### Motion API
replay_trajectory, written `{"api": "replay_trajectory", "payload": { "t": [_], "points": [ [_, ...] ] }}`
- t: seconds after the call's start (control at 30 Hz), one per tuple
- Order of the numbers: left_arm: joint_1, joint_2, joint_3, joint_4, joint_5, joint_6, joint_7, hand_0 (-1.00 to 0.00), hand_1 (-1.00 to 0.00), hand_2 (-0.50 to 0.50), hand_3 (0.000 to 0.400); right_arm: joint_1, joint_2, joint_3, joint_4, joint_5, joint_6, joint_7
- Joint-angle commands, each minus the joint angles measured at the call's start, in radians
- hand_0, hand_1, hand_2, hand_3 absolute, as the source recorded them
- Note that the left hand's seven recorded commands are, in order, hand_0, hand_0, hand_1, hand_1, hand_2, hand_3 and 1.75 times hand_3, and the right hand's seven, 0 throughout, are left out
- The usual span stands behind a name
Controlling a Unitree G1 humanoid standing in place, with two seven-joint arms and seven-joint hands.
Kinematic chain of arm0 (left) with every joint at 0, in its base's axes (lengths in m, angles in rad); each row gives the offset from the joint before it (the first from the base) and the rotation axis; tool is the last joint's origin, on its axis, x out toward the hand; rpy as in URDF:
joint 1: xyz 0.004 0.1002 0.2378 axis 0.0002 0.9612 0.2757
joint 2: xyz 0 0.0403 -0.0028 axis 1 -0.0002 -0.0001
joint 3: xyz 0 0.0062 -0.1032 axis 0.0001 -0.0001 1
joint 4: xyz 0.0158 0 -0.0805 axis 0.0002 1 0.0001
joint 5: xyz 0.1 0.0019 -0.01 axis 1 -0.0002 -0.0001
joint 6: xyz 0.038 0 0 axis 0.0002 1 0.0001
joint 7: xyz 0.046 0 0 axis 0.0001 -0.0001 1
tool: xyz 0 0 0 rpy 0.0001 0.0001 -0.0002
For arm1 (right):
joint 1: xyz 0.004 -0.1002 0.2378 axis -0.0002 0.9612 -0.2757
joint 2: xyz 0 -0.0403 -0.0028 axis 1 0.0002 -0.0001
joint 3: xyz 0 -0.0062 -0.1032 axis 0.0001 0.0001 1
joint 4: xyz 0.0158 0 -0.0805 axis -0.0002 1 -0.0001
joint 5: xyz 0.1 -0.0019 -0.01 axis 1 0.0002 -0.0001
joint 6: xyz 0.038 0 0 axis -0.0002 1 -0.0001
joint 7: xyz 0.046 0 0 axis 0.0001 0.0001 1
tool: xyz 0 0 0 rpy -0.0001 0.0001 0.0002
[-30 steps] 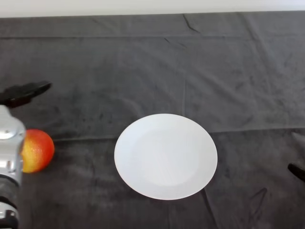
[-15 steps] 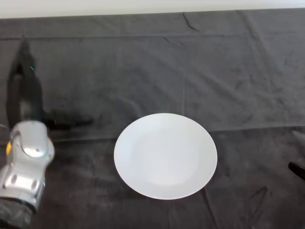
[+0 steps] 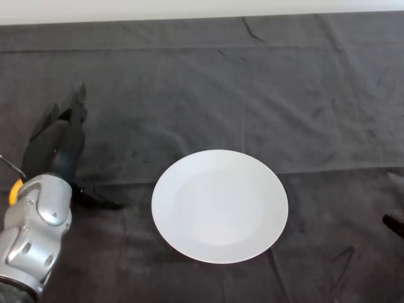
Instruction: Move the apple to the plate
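Note:
The white plate [image 3: 219,206] lies empty on the dark cloth, a little right of centre. Of the apple [image 3: 14,191] only a thin yellow-orange sliver shows at the left edge; the silver-grey forearm [image 3: 35,237] covers the remainder. My left hand [image 3: 58,144] is above and just beyond the apple, well left of the plate. Its fingers [image 3: 78,104] point straight away from me and the thumb [image 3: 96,199] sticks out to the right, toward the plate. The hand is open and holds nothing that I can see.
A small dark object [image 3: 394,224] pokes in at the right edge. The cloth [image 3: 265,95] ends at a pale wall along the top and has creases across its middle.
The arm has swung in over the apple, which was in plain sight a second ago and is now almost wholly covered. The hand turned from pointing away and left to pointing straight away.

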Motion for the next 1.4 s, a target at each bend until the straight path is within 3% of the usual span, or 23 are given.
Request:
{"api": "replay_trajectory", "payload": {
  "t": [0.03,0.43,0.83,1.03,1.2,1.23,1.27,1.3,1.33,1.4],
  "points": [
    [0.032,0.065,-0.040,-0.061,0.049,0.020,-0.032,0.00,0.00,0.00,0.000,0.029,0.032,-0.0085,0.040,0.0238,0.052,0.0064],
    [0.066,0.137,-0.075,-0.178,0.151,0.117,-0.145,0.00,0.00,0.00,0.000,0.029,0.032,-0.0098,0.040,0.0227,0.053,0.0072],
    [0.114,0.194,-0.091,-0.279,0.250,0.181,-0.203,0.00,0.00,0.00,0.000,0.029,0.031,-0.0083,0.040,0.0241,0.052,0.0062],
    [0.114,0.257,-0.060,-0.226,0.258,0.136,-0.215,0.00,0.00,0.00,0.000,0.029,0.031,-0.0071,0.040,0.0252,0.052,0.0054],
    [0.102,0.265,-0.048,-0.162,0.271,0.126,-0.199,0.00,0.00,0.00,0.000,0.029,0.030,-0.0063,0.040,0.0260,0.051,0.0048],
    [0.098,0.258,-0.049,-0.146,0.276,0.128,-0.192,0.00,-0.10,0.05,0.041,0.029,0.030,-0.0060,0.040,0.0263,0.051,0.0046],
    [0.095,0.253,-0.050,-0.137,0.280,0.131,-0.187,-0.14,-0.68,0.27,0.271,0.029,0.030,-0.0059,0.041,0.0264,0.051,0.0045],
    [0.092,0.248,-0.050,-0.128,0.283,0.135,-0.184,-0.77,-1.00,0.12,0.400,0.029,0.030,-0.0057,0.041,0.0265,0.051,0.0044],
    [0.087,0.242,-0.049,-0.120,0.285,0.140,-0.183,-1.00,-1.00,0.00,0.400,0.029,0.030,-0.0055,0.041,0.0267,0.051,0.0043],
    [0.083,0.235,-0.045,-0.111,0.286,0.145,-0.181,-1.00,-1.00,0.00,0.400,0.029,0.029,-0.0052,0.041,0.0270,0.051,0.0041]
  ]
}}
